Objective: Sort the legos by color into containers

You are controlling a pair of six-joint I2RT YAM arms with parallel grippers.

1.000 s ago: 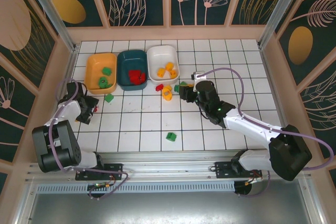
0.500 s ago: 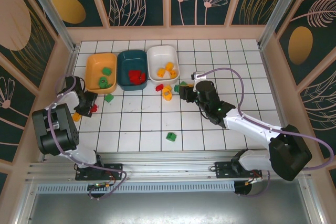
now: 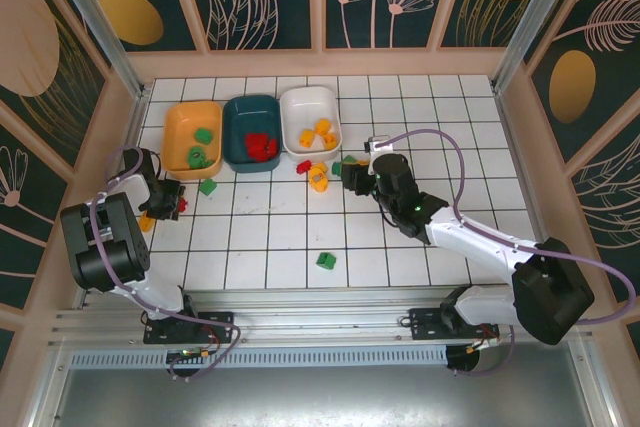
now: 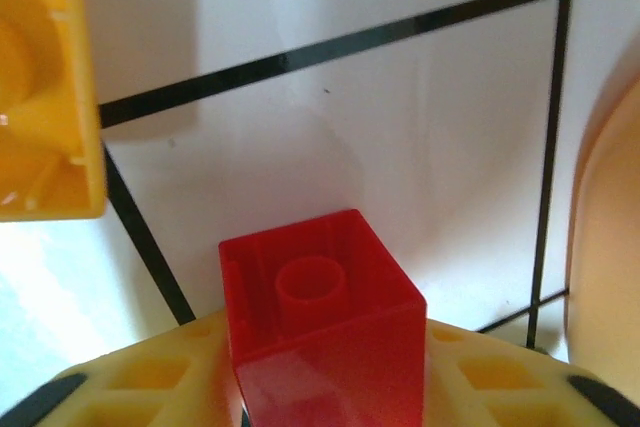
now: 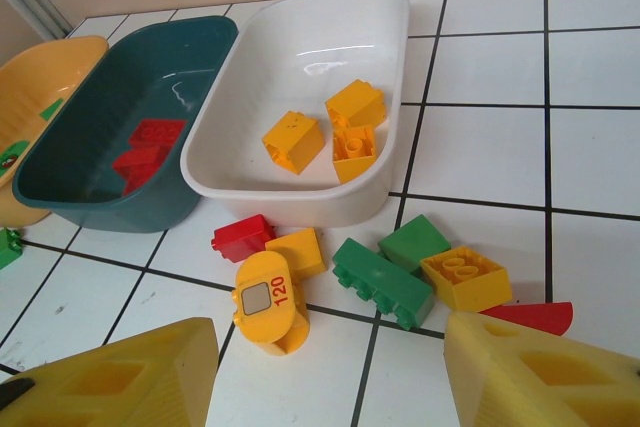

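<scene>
My left gripper [image 3: 172, 197] [image 4: 322, 372] is closing on a red lego [image 4: 318, 307] [image 3: 181, 205] low over the tiles, in front of the orange tray [image 3: 175, 132] [image 4: 610, 247], which holds green legos. A yellow-orange lego [image 4: 40, 97] [image 3: 147, 219] lies beside it. The teal tray [image 3: 238, 112] [image 5: 120, 97] holds red legos and the white tray [image 3: 300, 102] [image 5: 300, 37] yellow ones. My right gripper [image 3: 350, 173] [image 5: 330, 377] stands open over a loose cluster: a red lego [image 5: 242, 237], a yellow "120" piece [image 5: 267, 299], a long green lego [image 5: 382, 282], a yellow lego [image 5: 466, 277].
One green lego [image 3: 208, 186] lies near the front of the orange tray and another [image 3: 326, 260] sits alone toward the near edge. A wooden wall [image 3: 130, 127] runs close on the left of my left arm.
My left arm has shifted slightly and lowered its gripper around the red lego, uncovering the yellow-orange lego beside it. The right arm has not moved.
</scene>
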